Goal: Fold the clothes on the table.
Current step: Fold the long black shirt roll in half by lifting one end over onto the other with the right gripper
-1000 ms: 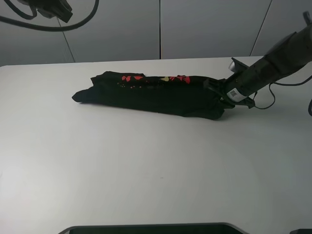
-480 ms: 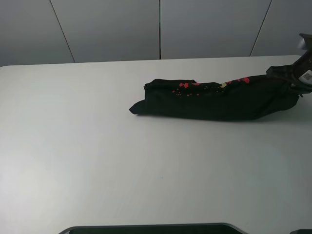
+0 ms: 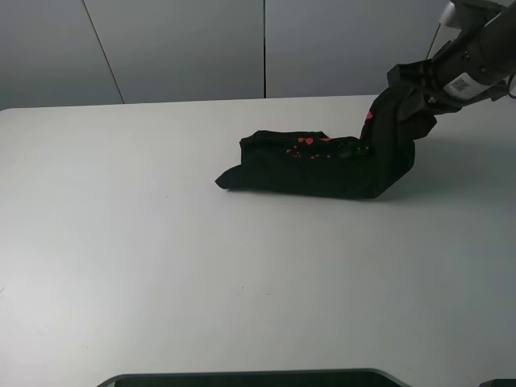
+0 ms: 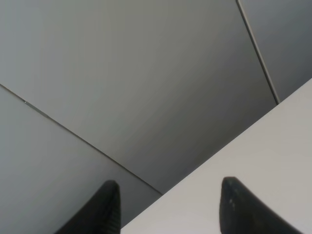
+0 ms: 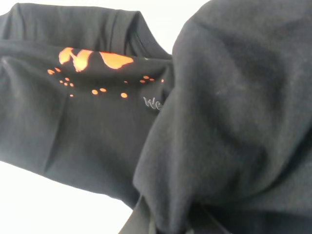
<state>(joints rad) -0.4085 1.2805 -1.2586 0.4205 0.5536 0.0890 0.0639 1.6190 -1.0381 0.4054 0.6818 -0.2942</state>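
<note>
The black T-shirt lies on the white table as a long folded strip, right of centre, with red print on top. My right gripper is shut on the shirt's right end and holds it lifted above the table, so the cloth hangs down in a fold. In the right wrist view the black cloth covers most of the picture and the fingertips show at the bottom edge; orange print and small grey text show beside it. My left gripper is open and empty, facing the wall and the table's edge. It is out of the exterior view.
A grey panelled wall stands behind the table. A dark flat object sits at the table's front edge. Bare white tabletop lies left of and in front of the shirt.
The right gripper dragged the shirt to the right, then lifted its right end and brought it back leftward over the strip. The left arm has left the top left of the exterior view.
</note>
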